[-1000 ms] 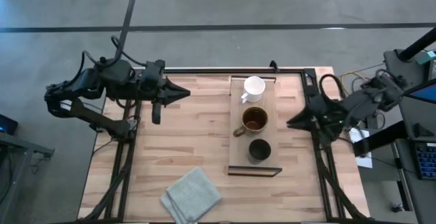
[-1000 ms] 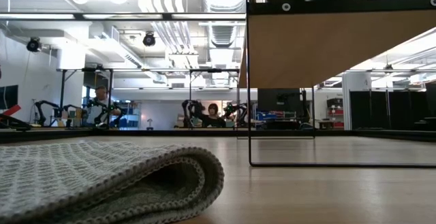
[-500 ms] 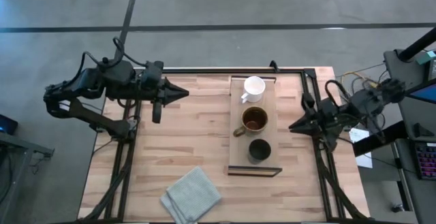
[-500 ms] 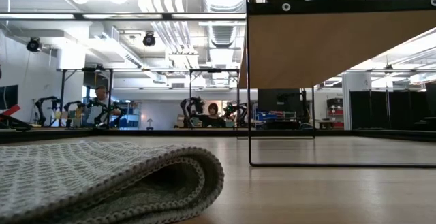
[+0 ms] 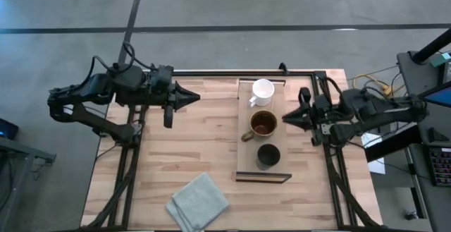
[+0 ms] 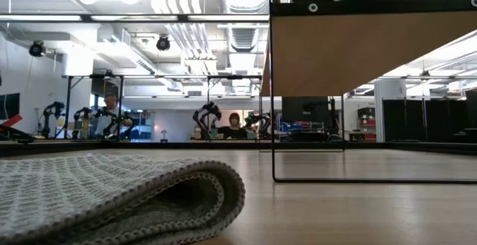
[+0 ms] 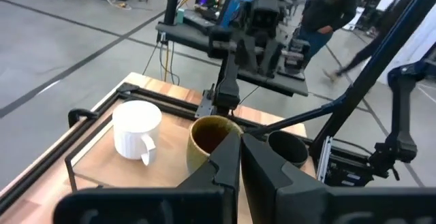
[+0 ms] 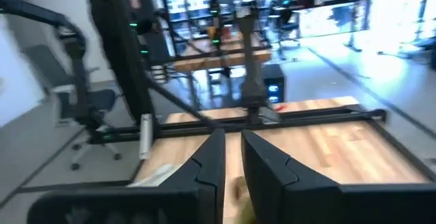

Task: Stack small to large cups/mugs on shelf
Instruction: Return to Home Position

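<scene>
A pale wooden shelf (image 5: 245, 158) at the plank bench's (image 5: 190, 154) 2 o'clock carries a glossy white mug (image 5: 263, 90), olive mug (image 5: 263, 123) and round black cup (image 5: 268, 154). The left pincer (image 5: 193, 96) at 10 o'clock and the right pincer (image 5: 286, 118) at the shelf's 3 o'clock both have their fingers together.

— Where's the high camera?
— Straight above the bench (image 5: 204, 119), looking down on all of it.
— And the low one?
— At bench level, close against the grey cloth (image 6: 112, 196), facing the far room. Both catch the shelf (image 5: 245, 158) and that cloth.
</scene>
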Controlling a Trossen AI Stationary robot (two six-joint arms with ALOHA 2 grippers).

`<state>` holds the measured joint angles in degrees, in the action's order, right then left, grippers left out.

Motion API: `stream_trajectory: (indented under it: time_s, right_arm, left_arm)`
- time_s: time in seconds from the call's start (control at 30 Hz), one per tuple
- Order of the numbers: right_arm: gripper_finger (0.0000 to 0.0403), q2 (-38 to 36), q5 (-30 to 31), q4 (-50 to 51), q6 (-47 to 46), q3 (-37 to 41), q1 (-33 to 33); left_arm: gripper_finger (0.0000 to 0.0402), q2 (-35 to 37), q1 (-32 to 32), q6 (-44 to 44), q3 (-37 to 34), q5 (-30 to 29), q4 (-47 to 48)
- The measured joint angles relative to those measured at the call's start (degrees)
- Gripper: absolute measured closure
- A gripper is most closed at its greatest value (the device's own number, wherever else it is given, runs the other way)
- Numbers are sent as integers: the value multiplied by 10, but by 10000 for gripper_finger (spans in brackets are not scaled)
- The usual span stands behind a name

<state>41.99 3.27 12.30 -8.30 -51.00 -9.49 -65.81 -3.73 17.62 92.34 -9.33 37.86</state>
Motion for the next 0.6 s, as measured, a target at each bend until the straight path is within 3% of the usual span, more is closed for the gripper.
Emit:
stream_trajectory:
  time_s: [0.23, 0.4, 0.6]
  right_arm:
    - [359, -35, -107, 23, 22, -4, 84]
    - [359, -85, -107, 28, 1, 30, 87]
    - [359, -142, -65, -50, -32, 116, 87]
  left_arm:
    - [402, -3, 0, 1, -10, 0, 5]
    - [402, 33, 0, 1, -40, -1, -7]
    - [402, 124, 0, -4, -158, -16, -104]
